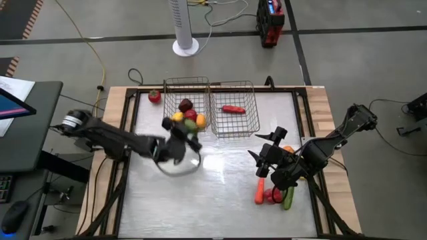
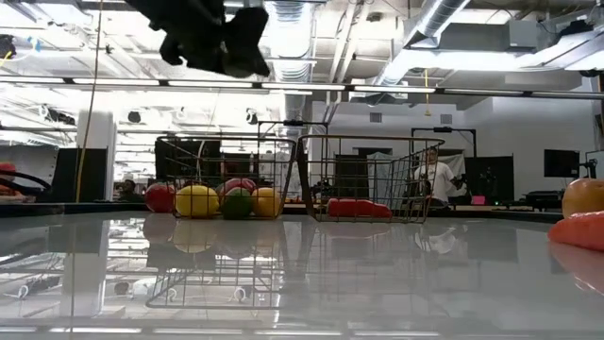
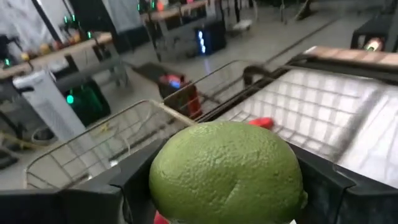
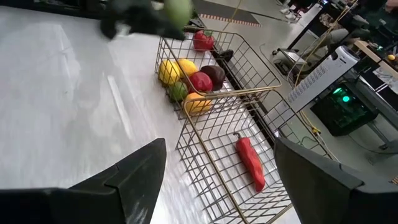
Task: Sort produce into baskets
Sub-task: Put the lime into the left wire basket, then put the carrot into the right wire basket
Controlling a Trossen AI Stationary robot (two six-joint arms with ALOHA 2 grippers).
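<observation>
Because fruit belonged in the left basket (image 1: 187,100), I had the left gripper (image 3: 227,186) clamped on a green lime (image 3: 227,172), fingers pressed to both sides of it, raised above the table near that basket's front edge, at about ten o'clock from table centre. Held high, it could clear the wire rim.

Nearer me, at four o'clock, the right gripper (image 1: 265,157) hung with its fingers spread wide and empty, close to the unsorted pile: a carrot (image 1: 259,192), a cucumber (image 1: 289,197) and an orange (image 1: 288,150).

Farther off, the left basket already held a yellow lemon (image 4: 168,70), red apples (image 4: 200,81), a lime and an orange. Beside it at twelve o'clock, the right basket (image 1: 235,110) held only a red chili (image 4: 250,161), so I judged vegetables went there. One red piece (image 1: 155,97) lay outside, just left of the left basket.
</observation>
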